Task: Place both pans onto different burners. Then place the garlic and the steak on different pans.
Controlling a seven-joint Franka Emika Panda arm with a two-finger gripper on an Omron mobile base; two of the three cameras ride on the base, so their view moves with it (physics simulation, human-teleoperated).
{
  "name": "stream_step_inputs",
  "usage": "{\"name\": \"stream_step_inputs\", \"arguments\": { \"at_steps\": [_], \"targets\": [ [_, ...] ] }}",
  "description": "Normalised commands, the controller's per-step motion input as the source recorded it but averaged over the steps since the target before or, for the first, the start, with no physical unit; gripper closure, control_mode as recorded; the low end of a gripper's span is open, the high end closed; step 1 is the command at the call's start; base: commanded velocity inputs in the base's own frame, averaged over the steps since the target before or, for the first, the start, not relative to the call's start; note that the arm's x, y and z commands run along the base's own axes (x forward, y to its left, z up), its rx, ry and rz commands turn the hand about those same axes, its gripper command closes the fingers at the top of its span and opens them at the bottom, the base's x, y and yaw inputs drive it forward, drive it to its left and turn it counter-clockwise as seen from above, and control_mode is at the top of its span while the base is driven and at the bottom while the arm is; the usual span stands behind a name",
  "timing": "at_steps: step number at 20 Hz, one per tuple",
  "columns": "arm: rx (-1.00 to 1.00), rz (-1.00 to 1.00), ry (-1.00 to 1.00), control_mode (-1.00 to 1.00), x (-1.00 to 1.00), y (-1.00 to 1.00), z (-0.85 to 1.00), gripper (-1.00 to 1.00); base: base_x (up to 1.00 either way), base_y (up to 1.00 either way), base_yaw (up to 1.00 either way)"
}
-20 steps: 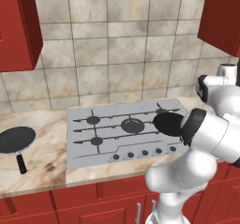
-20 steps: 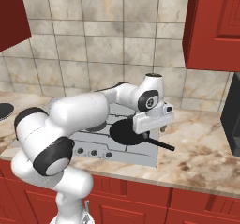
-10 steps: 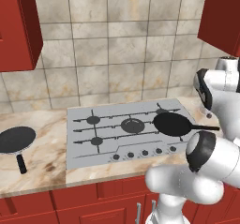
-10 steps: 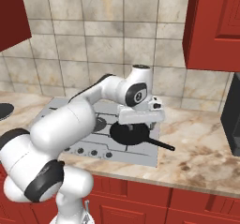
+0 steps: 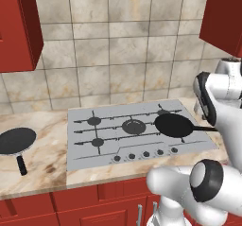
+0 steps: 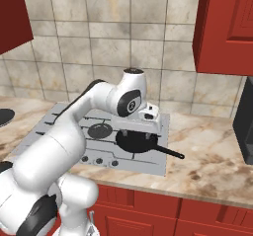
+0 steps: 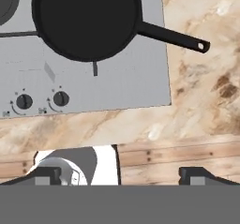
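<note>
One black pan [image 5: 174, 125] sits on the right burner of the silver cooktop [image 5: 85, 154], its handle [image 5: 206, 128] pointing right. The same pan [image 6: 137, 142] lies ahead of my gripper [image 6: 137, 133], which hovers open short of it with nothing between the fingers. Along the hand, that pan [image 7: 86, 19] and its handle [image 7: 171, 36] lie ahead of the open gripper [image 7: 122, 174]. The second pan [image 5: 16, 141] rests on the marble counter left of the cooktop, off the burners. The centre burner [image 5: 134, 126] is bare. The garlic and the steak are out of view.
A row of knobs [image 5: 146, 153] lines the cooktop's front edge. Red cabinets hang at the upper left [image 5: 16, 26] and upper right [image 6: 227, 27]. A dark appliance [image 6: 244, 126] stands at the far right of the counter. Bare marble [image 6: 207, 166] lies right of the cooktop.
The hand has lifted away from the pan on the right burner and the arm has swung aside. The pan stays put. The gripper remains open.
</note>
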Motion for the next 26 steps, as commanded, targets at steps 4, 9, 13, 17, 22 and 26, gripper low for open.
{"name": "stream_step_inputs", "arguments": {
  "at_steps": [4,9,13,17,22,26],
  "targets": [
    [0.0,-0.23,-0.09,-1.0,-0.21,0.23,0.01,-1.0,0.0,0.0,0.0],
    [-0.01,-0.03,-0.05,1.0,-0.02,0.08,0.0,-1.0,-0.18,0.01,0.0],
    [0.0,0.0,0.0,1.0,0.0,0.0,0.0,-1.0,-0.6,-0.55,0.0],
    [0.0,0.0,0.0,1.0,0.0,0.0,0.0,-1.0,-0.49,-0.95,0.0],
    [0.0,0.0,0.0,1.0,0.0,0.0,0.0,-1.0,-0.07,-1.0,0.0],
    [0.0,0.0,0.0,1.0,0.0,0.0,0.0,-1.0,0.0,-0.85,0.0]
  ]
}}
